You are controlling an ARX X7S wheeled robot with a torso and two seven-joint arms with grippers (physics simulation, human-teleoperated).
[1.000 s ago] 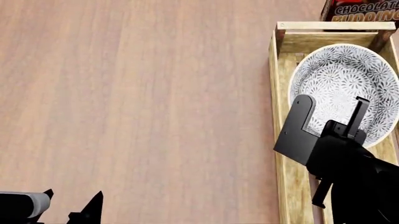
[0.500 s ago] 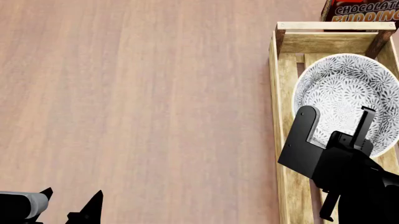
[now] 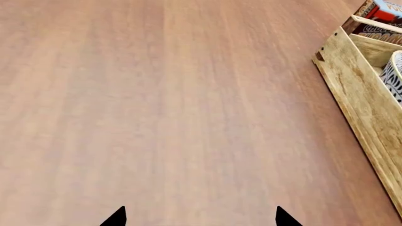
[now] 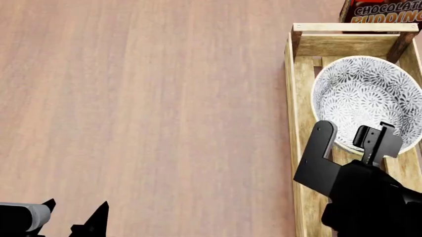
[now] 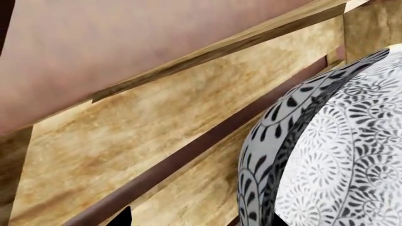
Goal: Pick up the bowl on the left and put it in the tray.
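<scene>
since a second ago the bowl (image 4: 366, 101) has stayed about where it was in the tray (image 4: 297, 74), while the right gripper (image 4: 355, 138) has drawn back toward the robot, so that its two black fingers now stand spread over the bowl's near rim with nothing pinched between them. the bowl, white with a dense grey-blue floral pattern, rests inside the tray's far half, close to the end board and the darker corner post; the head view does not settle whether it lies flat on the slatted floor or leans on the side walls. in the right wrist view the bowl's patterned outer wall (image 5: 283, 141) curves up just beside the tray's inner side board (image 5: 157, 132), with a dark gap between slats running below it. the left wrist view catches the tray's outer side (image 3: 358, 99) and a sliver of the bowl (image 3: 394, 77) above it. beyond the tray's far end stands a chocolate pudding box (image 4: 382, 11). the left gripper (image 4: 76, 217) hangs low over the bare wooden table (image 4: 145, 98), well apart from the tray, its pointed tips parted and holding nothing.
</scene>
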